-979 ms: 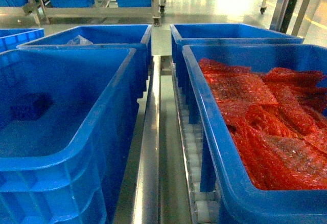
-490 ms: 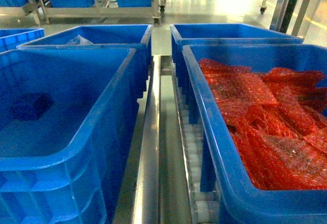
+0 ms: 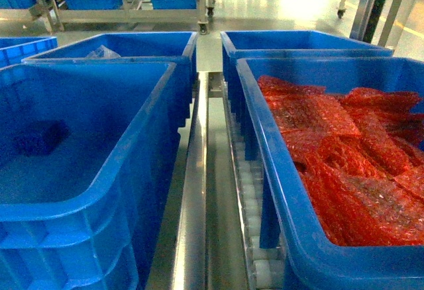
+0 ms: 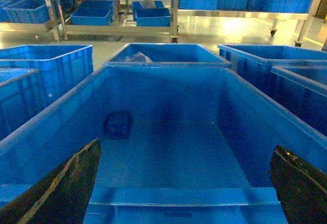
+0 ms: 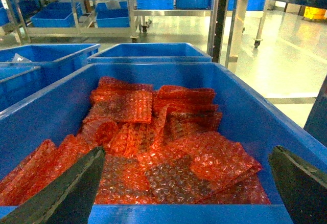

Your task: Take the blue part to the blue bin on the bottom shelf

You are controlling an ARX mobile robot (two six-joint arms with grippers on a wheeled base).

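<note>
dark-blue, the blue part (image 4: pixel 118 124) lies on the floor of the blue bin (image 4: pixel 168 203), near its 10 o'clock corner. left gripper (image 4: pixel 184 183) hangs over the near rim, fingers spread wide; right gripper (image 5: pixel 186 183), spread too, hangs over red bubble wrap (image 5: pixel 153 147).

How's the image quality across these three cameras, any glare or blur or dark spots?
Head view: soft and grainy, the floor washed out by glare, the blue part dim in shadow. Left wrist view: sharper, the part darker than the bin floor. Right wrist view: clearest, with bright floor reflections behind the red bubble wrap.
</note>
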